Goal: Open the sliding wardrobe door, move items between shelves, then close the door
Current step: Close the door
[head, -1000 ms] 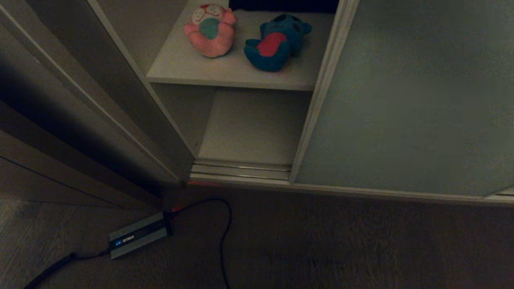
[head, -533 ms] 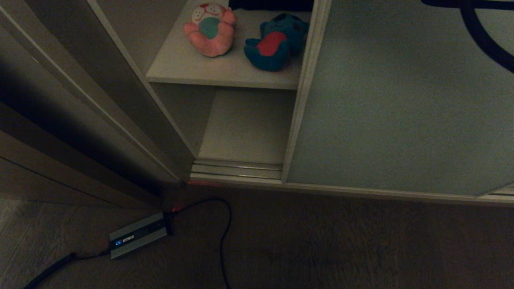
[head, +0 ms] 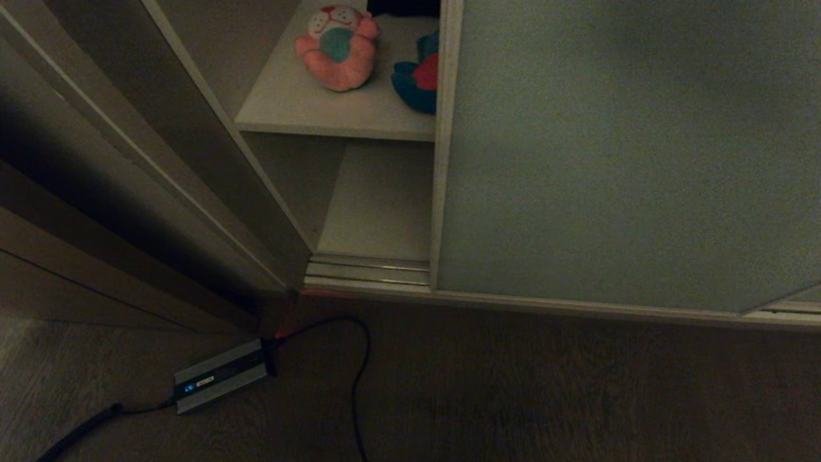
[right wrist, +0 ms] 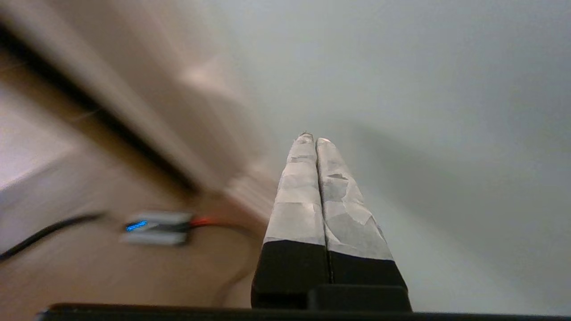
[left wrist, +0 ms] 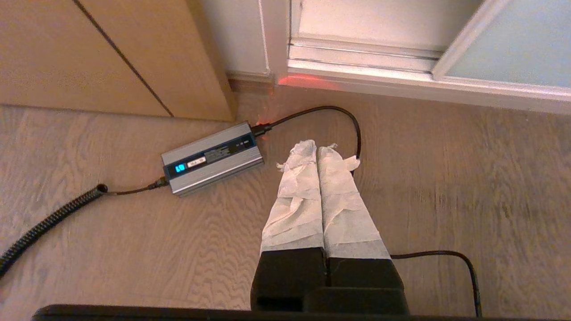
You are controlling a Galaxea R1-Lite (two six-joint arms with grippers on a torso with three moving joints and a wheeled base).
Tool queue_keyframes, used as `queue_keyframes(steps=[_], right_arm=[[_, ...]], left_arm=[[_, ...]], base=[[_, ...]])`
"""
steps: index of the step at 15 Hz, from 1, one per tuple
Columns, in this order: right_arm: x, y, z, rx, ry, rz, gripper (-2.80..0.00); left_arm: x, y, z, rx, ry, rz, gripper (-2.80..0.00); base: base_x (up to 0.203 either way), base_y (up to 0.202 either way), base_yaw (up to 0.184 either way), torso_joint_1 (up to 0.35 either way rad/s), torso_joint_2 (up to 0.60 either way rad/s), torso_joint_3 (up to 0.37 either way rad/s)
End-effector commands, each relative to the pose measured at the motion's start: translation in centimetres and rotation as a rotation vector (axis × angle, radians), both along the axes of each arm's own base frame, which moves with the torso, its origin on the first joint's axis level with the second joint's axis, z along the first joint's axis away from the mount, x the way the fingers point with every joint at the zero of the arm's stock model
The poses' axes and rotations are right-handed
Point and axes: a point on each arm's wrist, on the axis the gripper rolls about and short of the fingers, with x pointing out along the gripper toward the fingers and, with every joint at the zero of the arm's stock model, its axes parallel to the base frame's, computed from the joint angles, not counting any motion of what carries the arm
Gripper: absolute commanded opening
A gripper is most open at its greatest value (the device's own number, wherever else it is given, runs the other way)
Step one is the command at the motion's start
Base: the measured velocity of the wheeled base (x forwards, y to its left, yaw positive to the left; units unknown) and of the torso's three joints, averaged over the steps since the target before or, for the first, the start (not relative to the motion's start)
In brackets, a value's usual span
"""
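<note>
I see the sliding wardrobe door (head: 616,160) covering most of the opening, its edge hiding part of the teal plush (head: 420,77). The pink plush (head: 337,48) sits on the upper shelf (head: 308,109). My right hand (right wrist: 311,139) is clenched against the door; my left hand (left wrist: 316,149) hangs clenched above the floor (left wrist: 446,178).

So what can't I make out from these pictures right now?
- Teal plush toy: head view, mostly hidden behind the sliding wardrobe door.
- Right gripper: outside the head view; whether it touches the door is unclear.
- Charger box: blurred in the right wrist view.
- Dark item: cut off by the top edge.
</note>
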Motion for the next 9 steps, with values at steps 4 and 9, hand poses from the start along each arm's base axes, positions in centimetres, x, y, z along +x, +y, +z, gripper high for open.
queue_keyframes(steps=[4, 9], right_arm=[[-4.9, -11.1, -1.0, -0.021, 0.007, -0.436, -2.8], [-7.3, -15.3, -5.5, -0.003, 0.165, -1.016, -2.8]], left_arm=[[0.0, 0.0, 0.0, 0.0, 0.001, 0.001, -2.8], [0.0, 0.0, 0.0, 0.0, 0.001, -0.001, -2.8]], base=[[0.0, 0.0, 0.0, 0.0, 0.0, 0.0], [0.0, 0.0, 0.0, 0.0, 0.0, 0.0]])
